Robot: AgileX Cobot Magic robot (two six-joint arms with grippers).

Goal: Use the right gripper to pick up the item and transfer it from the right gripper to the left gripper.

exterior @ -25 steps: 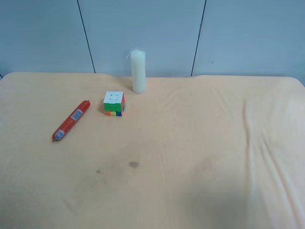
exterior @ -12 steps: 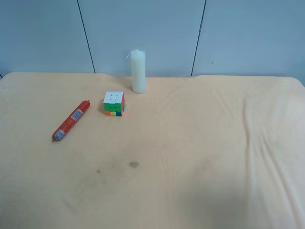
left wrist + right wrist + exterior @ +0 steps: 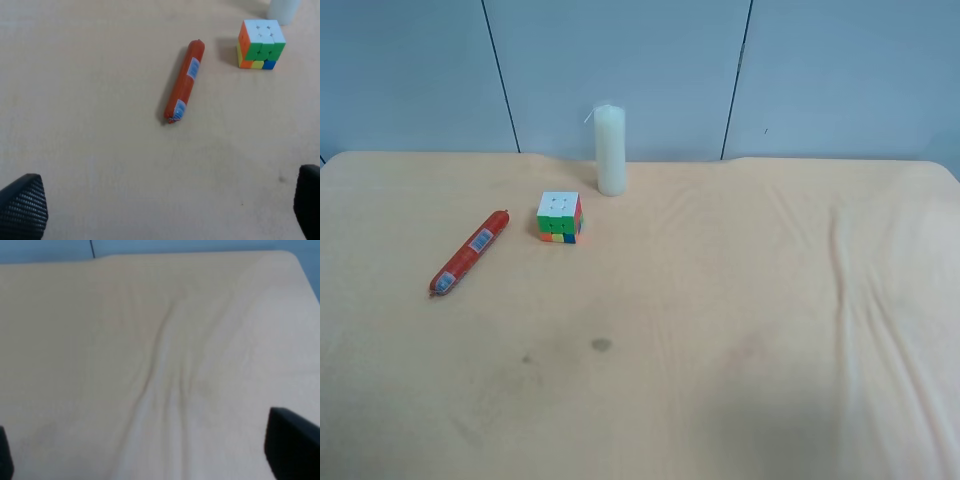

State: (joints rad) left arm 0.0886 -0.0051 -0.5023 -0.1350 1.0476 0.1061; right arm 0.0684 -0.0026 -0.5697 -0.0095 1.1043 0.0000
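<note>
A pale blue panelled wall stands behind the desk, which is covered in a wrinkled beige cloth. In the exterior high view no arm shows. The red item lies flat on the cloth at about nine o'clock from the view's middle, slanted, its upper end pointing toward the puzzle cube just beside it. The white candle stands upright beyond the cube.

The left claw hangs above the desk with its fingers spread wide apart, gripping nothing; the item lies untouched at roughly twelve o'clock from it. The right claw is likewise spread wide and holds nothing, over bare creased cloth, with the item nowhere in its view.
</note>
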